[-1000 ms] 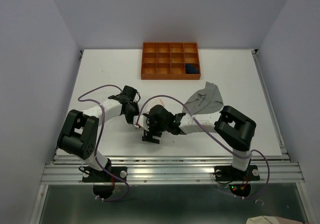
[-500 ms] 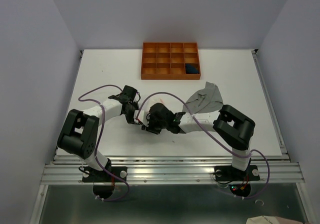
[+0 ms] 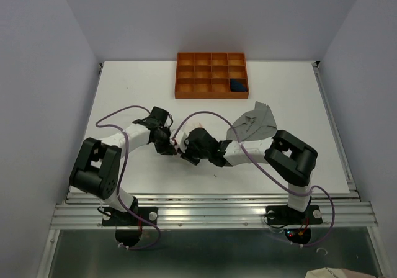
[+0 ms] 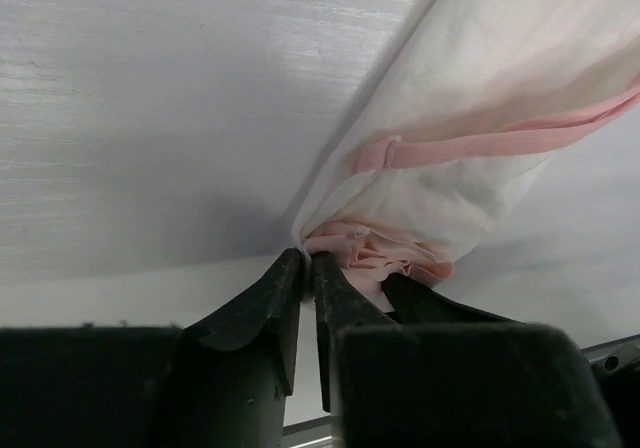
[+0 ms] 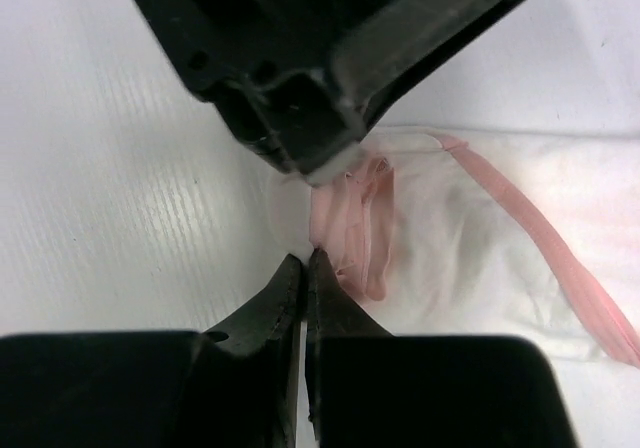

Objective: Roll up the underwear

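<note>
Pink-white cloth is the piece in work: the pale pink garment [image 4: 480, 138] lies between the two arms, near the middle of the table [image 3: 124, 92], folded into a narrow strip and not yet rolled up. Left gripper [image 4: 308, 258]: jaws all but together, a bunch of folds nipped at the tips, the cloth lifting off the surface there. Right gripper [image 5: 303, 258]: jaws closed, tips meeting on the sheer edge of the same garment, just beside the left tips; it looks pinched, though the layer is very thin. Progress, as judged: one of three done. The navy garment [image 3: 237, 85] sits as a compact bundle in the near-right compartment of the orange tray [image 3: 193, 95] at the far side. The grey garment [image 3: 254, 123] lies crumpled on the right, untouched, apart from the tray. Left to do: roll pink, then grey. Materials: pink is thin, half translucent, soft, with a narrow pink elastic trim [image 5: 560, 258]; grey looks thicker and matte; tray rigid, gridded; table white, faintly ribbed.
</note>
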### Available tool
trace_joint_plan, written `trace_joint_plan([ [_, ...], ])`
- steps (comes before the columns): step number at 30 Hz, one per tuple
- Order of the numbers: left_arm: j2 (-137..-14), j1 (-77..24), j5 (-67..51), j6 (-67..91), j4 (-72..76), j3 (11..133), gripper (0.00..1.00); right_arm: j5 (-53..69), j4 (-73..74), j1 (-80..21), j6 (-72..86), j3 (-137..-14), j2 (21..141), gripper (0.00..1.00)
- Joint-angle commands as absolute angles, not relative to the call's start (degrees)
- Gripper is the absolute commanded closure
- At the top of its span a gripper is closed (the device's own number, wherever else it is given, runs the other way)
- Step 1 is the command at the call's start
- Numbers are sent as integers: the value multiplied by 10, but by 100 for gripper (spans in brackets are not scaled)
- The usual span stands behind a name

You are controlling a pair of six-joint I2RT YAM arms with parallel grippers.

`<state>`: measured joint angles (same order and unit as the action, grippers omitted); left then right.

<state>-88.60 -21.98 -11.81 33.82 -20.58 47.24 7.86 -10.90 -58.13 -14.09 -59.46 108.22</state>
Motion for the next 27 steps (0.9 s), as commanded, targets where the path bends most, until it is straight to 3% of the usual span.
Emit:
trace_joint_plan([
  [1,-853,-213,-105,335,-229,451,75,90,-102,-578,-42,-585,1066,99],
  [2,-847,-212,-106,338,-221,448,67,83,-103,-578,-25,-585,1064,99],
  [9,-783,-208,-107,399,-182,424,63,161,-136,-566,90,-568,1056,99],
  [19,-708,-207,-120,439,-131,359,41,158,-286,-561,198,-479,1023,99],
  [27,-694,-208,-193,467,-58,300,40,154,-390,-549,279,-412,1015,99],
])
